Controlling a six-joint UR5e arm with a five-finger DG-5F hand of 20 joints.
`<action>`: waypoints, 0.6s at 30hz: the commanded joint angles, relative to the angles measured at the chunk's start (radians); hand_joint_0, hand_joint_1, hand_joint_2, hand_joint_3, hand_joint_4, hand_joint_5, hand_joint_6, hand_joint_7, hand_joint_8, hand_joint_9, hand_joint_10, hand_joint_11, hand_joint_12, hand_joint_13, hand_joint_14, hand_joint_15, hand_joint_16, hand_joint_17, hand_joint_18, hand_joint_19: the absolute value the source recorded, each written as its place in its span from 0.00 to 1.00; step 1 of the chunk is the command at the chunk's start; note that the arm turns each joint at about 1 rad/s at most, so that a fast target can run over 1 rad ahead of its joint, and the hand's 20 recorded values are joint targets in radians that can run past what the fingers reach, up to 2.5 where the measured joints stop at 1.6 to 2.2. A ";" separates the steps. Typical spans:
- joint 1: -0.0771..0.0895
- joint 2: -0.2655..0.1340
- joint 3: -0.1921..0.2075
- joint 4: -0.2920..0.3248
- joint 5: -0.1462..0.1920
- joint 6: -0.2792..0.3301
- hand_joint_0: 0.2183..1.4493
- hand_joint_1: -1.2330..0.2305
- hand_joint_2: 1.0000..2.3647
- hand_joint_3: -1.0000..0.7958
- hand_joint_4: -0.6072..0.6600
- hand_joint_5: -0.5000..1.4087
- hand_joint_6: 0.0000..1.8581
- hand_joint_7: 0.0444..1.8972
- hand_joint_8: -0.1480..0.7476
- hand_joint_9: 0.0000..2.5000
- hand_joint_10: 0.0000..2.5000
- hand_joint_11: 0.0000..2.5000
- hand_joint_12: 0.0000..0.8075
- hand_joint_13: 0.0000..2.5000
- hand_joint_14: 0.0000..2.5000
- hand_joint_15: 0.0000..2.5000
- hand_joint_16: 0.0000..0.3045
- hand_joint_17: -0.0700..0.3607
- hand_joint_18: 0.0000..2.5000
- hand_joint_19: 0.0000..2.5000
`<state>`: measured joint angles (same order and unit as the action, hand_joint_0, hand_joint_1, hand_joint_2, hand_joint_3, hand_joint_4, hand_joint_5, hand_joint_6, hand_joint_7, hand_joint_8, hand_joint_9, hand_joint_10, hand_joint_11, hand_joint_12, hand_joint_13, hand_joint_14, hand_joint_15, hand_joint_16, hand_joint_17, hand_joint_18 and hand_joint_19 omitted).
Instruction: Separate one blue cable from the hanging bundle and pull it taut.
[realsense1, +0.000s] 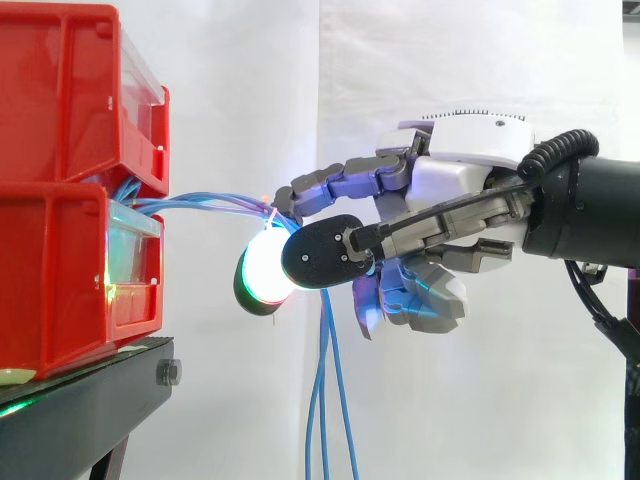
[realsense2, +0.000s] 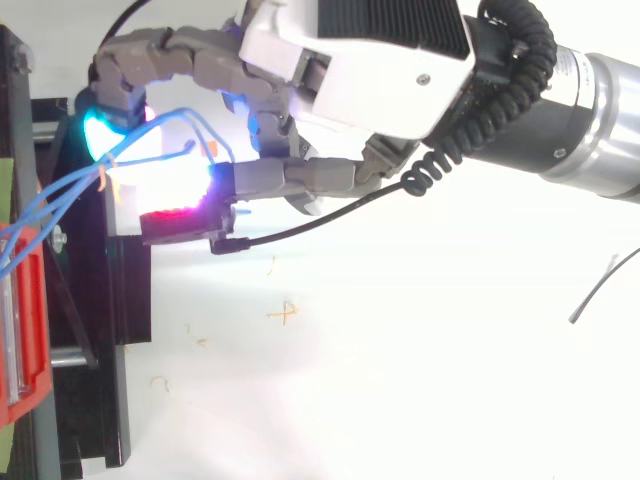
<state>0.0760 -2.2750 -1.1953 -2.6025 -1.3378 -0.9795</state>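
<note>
Robot hand (realsense1: 450, 185) pinches the thin blue cables (realsense1: 200, 204) between curled fingers, just beside the stacked red plastic bins (realsense1: 60, 270); loose lengths dangle below.

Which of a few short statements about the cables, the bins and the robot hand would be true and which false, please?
1. Blue cables run from the red bins across to the robot hand. True.
2. The bins stand on a white table. False: they stand on a black stand.
3. Past the robot hand, the cables hang down. True.
4. In the side view the robot hand is left of the bins. False: it is right of them.
5. The robot hand's fingers are straight and clear of the cables. False: they are curled around them.
</note>
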 joint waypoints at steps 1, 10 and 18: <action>-0.002 0.000 -0.007 0.025 -0.023 -0.025 0.40 0.27 0.02 0.51 0.65 0.32 0.27 0.56 0.33 0.81 0.01 0.23 0.38 0.70 0.01 0.45 0.15 0.40 0.43 0.34; -0.012 0.000 -0.007 0.027 -0.077 -0.031 0.40 0.28 0.02 0.51 0.65 0.32 0.27 0.56 0.34 0.81 0.01 0.23 0.39 0.70 0.01 0.46 0.15 0.40 0.43 0.34; -0.025 0.000 -0.075 0.173 -0.167 -0.174 0.40 0.28 0.02 0.50 0.65 0.32 0.27 0.56 0.34 0.81 0.01 0.24 0.38 0.70 0.01 0.45 0.15 0.40 0.43 0.34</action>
<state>0.0554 -2.2748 -1.2373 -2.5213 -1.4707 -1.0807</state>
